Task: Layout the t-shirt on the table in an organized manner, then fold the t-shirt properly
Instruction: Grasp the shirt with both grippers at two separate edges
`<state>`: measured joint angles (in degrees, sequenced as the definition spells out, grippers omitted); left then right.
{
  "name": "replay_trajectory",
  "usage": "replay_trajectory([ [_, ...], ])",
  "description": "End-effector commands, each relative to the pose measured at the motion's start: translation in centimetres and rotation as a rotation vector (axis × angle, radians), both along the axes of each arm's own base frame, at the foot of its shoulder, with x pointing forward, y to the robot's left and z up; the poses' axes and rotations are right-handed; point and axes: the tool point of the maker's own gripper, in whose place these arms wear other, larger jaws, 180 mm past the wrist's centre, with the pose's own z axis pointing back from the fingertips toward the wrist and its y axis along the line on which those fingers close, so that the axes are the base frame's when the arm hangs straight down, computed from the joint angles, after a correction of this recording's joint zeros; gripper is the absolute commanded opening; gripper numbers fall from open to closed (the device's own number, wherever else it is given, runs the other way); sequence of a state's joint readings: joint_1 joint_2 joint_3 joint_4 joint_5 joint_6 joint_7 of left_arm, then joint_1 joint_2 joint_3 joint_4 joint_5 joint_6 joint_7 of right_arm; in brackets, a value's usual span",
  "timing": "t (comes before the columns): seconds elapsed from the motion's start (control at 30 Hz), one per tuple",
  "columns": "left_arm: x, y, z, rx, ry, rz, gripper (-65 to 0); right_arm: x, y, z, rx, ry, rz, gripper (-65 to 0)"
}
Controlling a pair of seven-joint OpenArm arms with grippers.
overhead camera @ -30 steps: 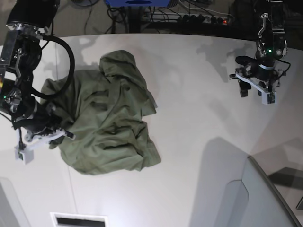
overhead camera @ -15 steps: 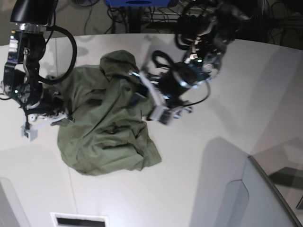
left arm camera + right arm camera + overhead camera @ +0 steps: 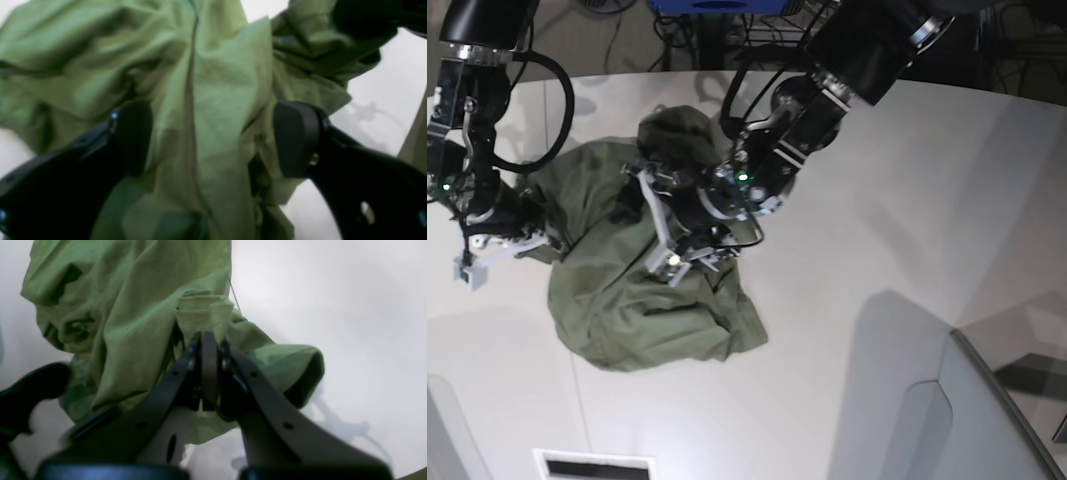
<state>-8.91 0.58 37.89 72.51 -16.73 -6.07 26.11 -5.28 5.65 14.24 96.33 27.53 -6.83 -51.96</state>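
The t-shirt lies crumpled left of centre on the tabletop. The left gripper, spread wide, straddles a middle ridge; the right gripper pinches its left edge.

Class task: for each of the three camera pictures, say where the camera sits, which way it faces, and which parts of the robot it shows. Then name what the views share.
Base: high above, facing down at the crumpled olive-green t-shirt on the white table; both arms show.
Left wrist: behind the left gripper, whose jaws straddle the cloth.
Right wrist: behind the right gripper, pinching a cloth fold.
Shared: shirt and table in all views.
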Motion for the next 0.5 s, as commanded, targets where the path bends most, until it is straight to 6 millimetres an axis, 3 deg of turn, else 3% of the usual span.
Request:
replay_trajectory([
  [0.0,0.5,-1.6,1.1,-0.037,-0.018,-0.016,-16.6,1.1,-0.2,1.2,-0.010,-0.049,0.007,-64.5],
  [0.07,0.2,-2.7,-0.3,-0.014,0.017,-0.036,-22.7,1.1,-0.1,1.2,-0.010,-0.049,0.008,-64.5],
  [0.13,0.2,-3.0,-1.3,0.000,0.048,-0.031,-35.2,1.1,-0.1,1.2,-0.010,-0.049,0.008,-64.5],
  [0.23,1.1,-2.7,-1.3,-0.009,0.021,-0.008,-65.0,1.1,-0.5,1.3,-0.014,-0.051,0.002,-64.7],
  [0.33,3.9,0.4,-0.7,0.015,-0.046,0.119,-65.0,1.1,-0.6,1.3,-0.016,-0.050,0.000,-64.7],
  [0.47,7.9,5.2,3.2,-0.020,-0.141,0.260,-65.0,1.1,-0.6,1.3,-0.016,-0.051,0.000,-64.7],
])
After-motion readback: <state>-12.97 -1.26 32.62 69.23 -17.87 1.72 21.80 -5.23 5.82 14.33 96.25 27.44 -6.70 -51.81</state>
